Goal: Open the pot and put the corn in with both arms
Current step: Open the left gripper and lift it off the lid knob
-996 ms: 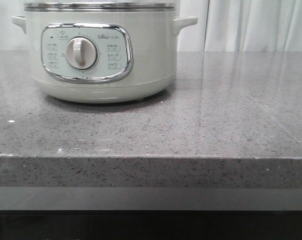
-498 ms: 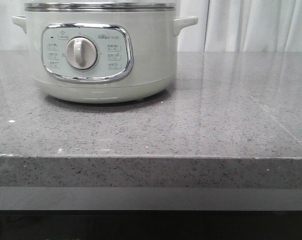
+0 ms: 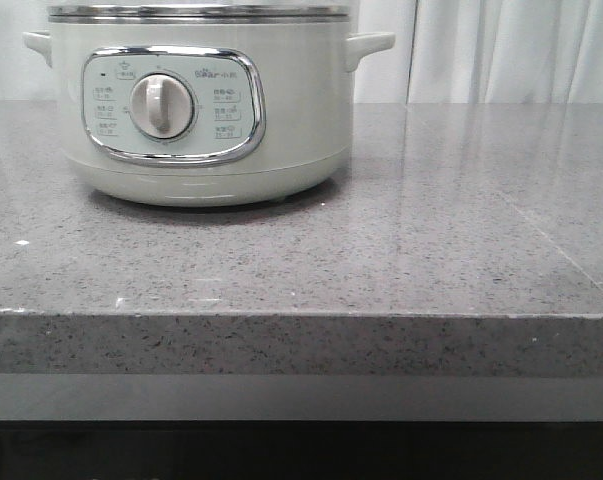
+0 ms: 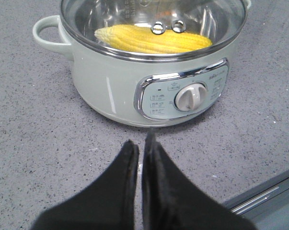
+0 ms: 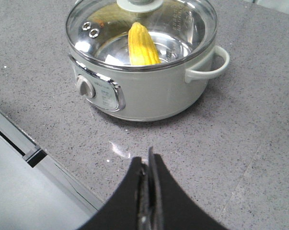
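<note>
Grey speckled desk [image 3: 401, 250], pot [image 3: 201, 110] upper left in front view.
Corn [image 5: 142, 44] lies inside the pot under glass lid [image 5: 182, 28]; left pincer [image 4: 140, 148] and right pincer [image 5: 148, 160] both pinched closed, holding nothing.

We see the pot [image 3: 206, 110] standing on the speckled grey countertop [image 3: 401, 250], toward the left and back of the surface. Its chrome-framed control panel [image 3: 173, 105] faces us, with the round dial [image 3: 162, 106] at centre. Two side handles project near the steel rim [image 3: 201, 12]. The pot's top is cut off by the frame. White curtains [image 3: 501, 50] hang behind.
</note>
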`<action>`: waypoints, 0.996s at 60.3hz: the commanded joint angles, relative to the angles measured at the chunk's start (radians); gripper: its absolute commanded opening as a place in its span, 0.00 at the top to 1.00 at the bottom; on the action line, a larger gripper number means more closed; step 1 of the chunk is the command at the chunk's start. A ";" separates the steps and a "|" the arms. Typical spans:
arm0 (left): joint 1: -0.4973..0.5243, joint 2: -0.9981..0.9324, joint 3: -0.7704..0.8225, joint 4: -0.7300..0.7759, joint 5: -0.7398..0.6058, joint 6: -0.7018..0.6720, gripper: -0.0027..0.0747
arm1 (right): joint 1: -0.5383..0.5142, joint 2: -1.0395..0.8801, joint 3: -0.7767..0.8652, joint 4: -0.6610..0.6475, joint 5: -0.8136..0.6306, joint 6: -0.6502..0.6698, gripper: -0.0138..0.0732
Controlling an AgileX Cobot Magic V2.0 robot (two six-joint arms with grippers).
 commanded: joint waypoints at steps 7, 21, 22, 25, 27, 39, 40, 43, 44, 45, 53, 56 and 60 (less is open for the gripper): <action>-0.005 -0.001 -0.028 -0.008 -0.080 -0.003 0.99 | 0.000 -0.002 -0.026 0.000 -0.063 -0.001 0.98; -0.005 -0.001 -0.028 -0.008 -0.080 -0.003 0.99 | 0.000 -0.002 -0.026 0.000 -0.063 -0.001 0.98; -0.005 -0.001 -0.025 -0.008 -0.084 -0.003 0.99 | 0.000 -0.002 -0.026 0.000 -0.063 -0.001 0.98; -0.005 -0.009 -0.015 -0.011 -0.093 -0.003 0.99 | 0.000 -0.002 -0.026 0.000 -0.063 -0.001 0.98; 0.001 -0.020 -0.002 0.000 -0.111 -0.003 0.99 | 0.000 -0.002 -0.026 0.000 -0.063 -0.001 0.98; 0.131 -0.159 0.137 -0.014 -0.248 -0.003 0.99 | 0.000 -0.002 -0.026 0.000 -0.063 -0.001 0.98; 0.144 -0.180 0.160 -0.022 -0.261 -0.003 0.99 | 0.000 -0.002 -0.026 0.000 -0.063 -0.001 0.98; 0.191 -0.232 0.219 -0.040 -0.308 -0.003 0.99 | 0.000 -0.002 -0.026 0.000 -0.063 -0.001 0.98; 0.203 -0.247 0.236 -0.046 -0.322 -0.003 0.99 | 0.000 -0.002 -0.026 0.000 -0.063 -0.001 0.98; 0.220 -0.269 0.263 -0.059 -0.344 -0.003 0.99 | 0.000 -0.002 -0.026 0.000 -0.063 -0.001 0.98; 0.310 -0.419 0.445 -0.158 -0.475 -0.003 0.99 | 0.000 -0.002 -0.026 0.000 -0.063 -0.001 0.98; 0.330 -0.463 0.497 -0.182 -0.503 -0.003 0.99 | 0.000 -0.002 -0.026 0.000 -0.063 -0.001 0.98; 0.358 -0.530 0.572 -0.194 -0.536 -0.003 0.99 | 0.000 -0.002 -0.026 0.000 -0.063 -0.001 0.98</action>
